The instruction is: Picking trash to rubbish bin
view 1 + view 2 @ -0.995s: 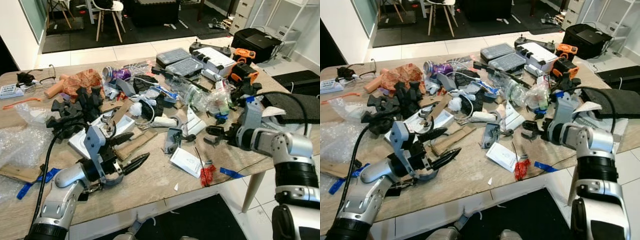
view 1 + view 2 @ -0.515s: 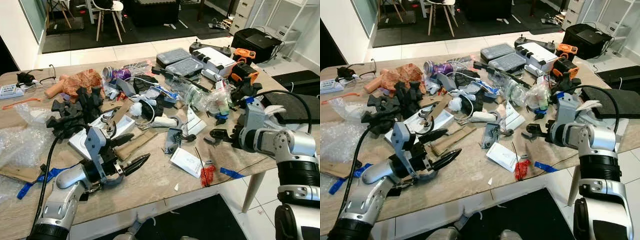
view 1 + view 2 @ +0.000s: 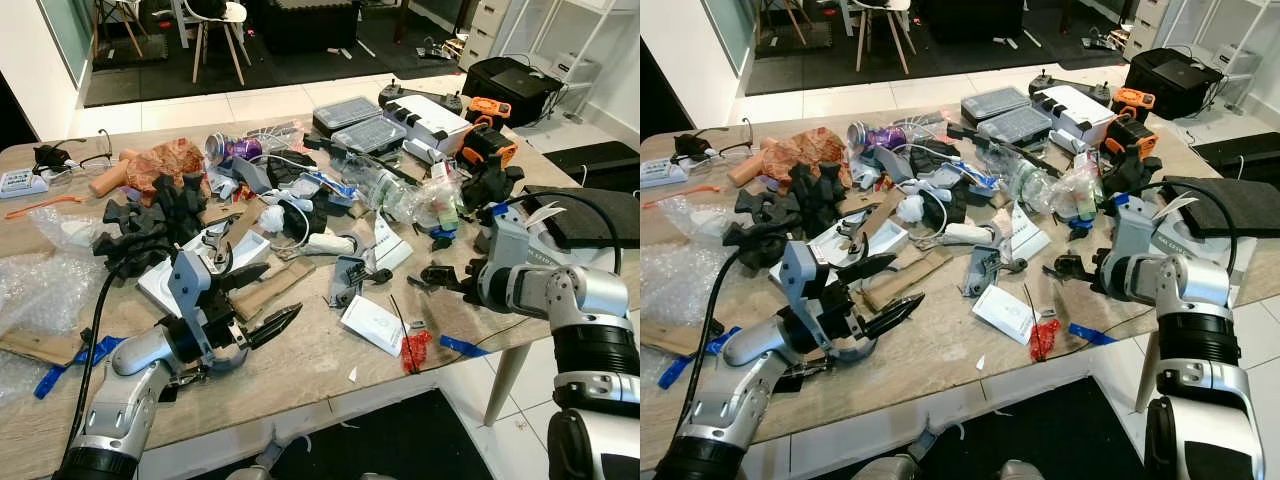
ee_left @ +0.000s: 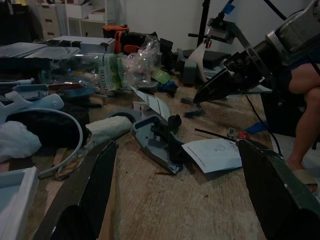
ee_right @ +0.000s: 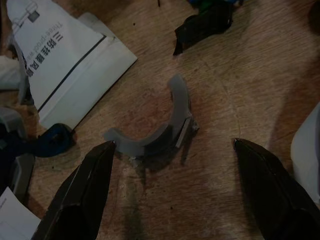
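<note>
Directly btwn wide-spread right fingers [image 5: 85,190]: grey curved plastic scrap [image 5: 160,127], untouched, on table [image 5: 235,80].

The pale wood-grain surface [image 3: 320,370] looks matt. On it lie a curved grey matt plastic piece [image 5: 160,127], crinkled clear bubble wrap [image 3: 40,285] and white printed paper [image 5: 65,60].

Bare wooden tabletop [image 3: 320,355] along near edge, dense clutter pile [image 3: 300,200] blocking the middle and far side
</note>
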Controlling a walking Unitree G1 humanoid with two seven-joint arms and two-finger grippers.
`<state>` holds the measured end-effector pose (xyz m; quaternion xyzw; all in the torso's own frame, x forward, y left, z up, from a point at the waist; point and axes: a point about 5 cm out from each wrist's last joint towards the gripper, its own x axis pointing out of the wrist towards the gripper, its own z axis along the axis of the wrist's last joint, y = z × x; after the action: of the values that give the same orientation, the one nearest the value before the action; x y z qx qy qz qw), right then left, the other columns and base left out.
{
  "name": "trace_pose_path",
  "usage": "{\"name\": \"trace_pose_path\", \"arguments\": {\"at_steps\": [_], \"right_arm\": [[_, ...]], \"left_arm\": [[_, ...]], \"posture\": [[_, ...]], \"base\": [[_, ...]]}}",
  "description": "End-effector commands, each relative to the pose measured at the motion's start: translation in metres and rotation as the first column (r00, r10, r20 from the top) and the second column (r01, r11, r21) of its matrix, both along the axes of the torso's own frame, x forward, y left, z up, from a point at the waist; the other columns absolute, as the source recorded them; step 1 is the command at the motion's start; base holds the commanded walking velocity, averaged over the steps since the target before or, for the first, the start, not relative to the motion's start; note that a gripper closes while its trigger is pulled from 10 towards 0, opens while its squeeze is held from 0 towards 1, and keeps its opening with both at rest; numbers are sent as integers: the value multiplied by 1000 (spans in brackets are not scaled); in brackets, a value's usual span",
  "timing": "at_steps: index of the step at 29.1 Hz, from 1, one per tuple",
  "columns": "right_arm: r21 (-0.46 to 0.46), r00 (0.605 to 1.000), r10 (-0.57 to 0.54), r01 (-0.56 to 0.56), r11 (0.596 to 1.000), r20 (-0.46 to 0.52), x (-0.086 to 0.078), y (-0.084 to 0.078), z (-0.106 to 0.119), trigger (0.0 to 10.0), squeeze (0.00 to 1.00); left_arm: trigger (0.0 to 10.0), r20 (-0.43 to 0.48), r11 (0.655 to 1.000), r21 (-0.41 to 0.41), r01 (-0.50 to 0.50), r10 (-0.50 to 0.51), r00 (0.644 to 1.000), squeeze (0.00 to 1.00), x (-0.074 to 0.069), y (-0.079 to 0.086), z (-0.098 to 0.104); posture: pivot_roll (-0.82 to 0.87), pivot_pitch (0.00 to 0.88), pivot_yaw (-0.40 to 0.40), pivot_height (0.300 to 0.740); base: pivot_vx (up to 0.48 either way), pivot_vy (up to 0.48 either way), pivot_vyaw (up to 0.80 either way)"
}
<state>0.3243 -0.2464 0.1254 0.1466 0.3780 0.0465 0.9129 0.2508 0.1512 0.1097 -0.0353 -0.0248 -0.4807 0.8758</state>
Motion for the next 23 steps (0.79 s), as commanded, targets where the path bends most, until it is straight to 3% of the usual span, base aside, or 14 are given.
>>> {"name": "trace_pose_path", "arguments": {"at_steps": [1,5,6,23], "right_arm": [[13,997,-22,23,1000,-78,-6,0,-16,10000,0],[26,996,-31,33,999,-86,-7,-2,-19,10000,0],[54,995,-42,47,997,-92,-8,-2,-21,0,0],[108,995,-57,66,992,-82,-5,-2,-21,0,0]], "left_arm": [[10000,-22,1000,10,0,1,1000,0,-1,2,-5],[10000,-29,1000,12,-1,2,1000,0,-2,2,-7],[10000,-32,1000,13,-2,2,999,0,-2,1,-8],[10000,-29,1000,15,1,0,1000,0,-1,3,-8]], "posture": [[16,0,-4,740],[16,0,-4,740],[16,0,-4,740],[16,0,-4,740]], "base": [[0,0,0],[0,0,0],[0,0,0],[0,0,0]]}}
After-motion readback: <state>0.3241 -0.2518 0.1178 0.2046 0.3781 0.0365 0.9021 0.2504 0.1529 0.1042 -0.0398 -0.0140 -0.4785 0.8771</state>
